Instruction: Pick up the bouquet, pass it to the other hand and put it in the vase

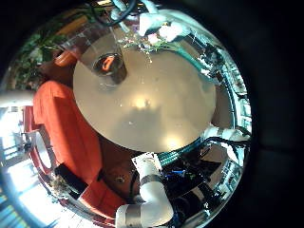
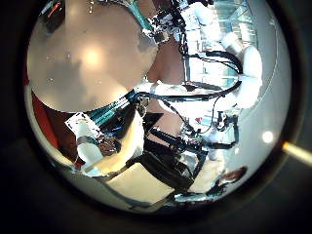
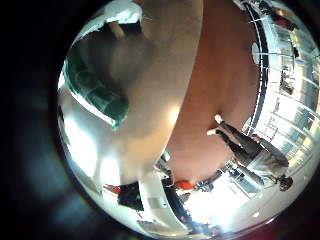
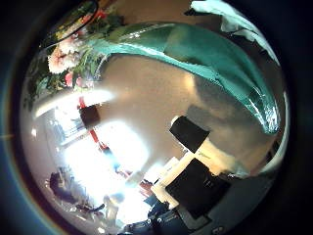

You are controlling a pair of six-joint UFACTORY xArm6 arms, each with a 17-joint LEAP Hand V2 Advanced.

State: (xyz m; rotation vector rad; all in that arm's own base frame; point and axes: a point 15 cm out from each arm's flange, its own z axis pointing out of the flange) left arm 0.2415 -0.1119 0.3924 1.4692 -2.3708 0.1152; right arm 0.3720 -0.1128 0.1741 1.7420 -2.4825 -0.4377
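The bouquet [image 4: 74, 49] fills the right thumb side palm view, its pink and white flowers at one end and a long teal wrap [image 4: 210, 59] running across close to the palm. In the right little finger side view the wrap [image 3: 95, 92] lies against a white finger [image 3: 118, 22] of my right hand, over the round table [image 3: 150, 110]. A glass vase [image 1: 108, 65] stands upright on the table [image 1: 152, 104] near its edge. Beyond the vase, the right hand [image 1: 157, 24] hangs above the table's rim. My left hand [image 2: 97, 146] is high over the table [image 2: 83, 58], fingers relaxed and holding nothing.
An orange sofa [image 1: 65, 123] curves around the table's side near the vase. Green plants [image 1: 47, 40] stand behind the vase. Dark boxes [image 4: 191, 137] sit on the floor beside the table. The right arm [image 2: 229, 54] reaches in over the table edge.
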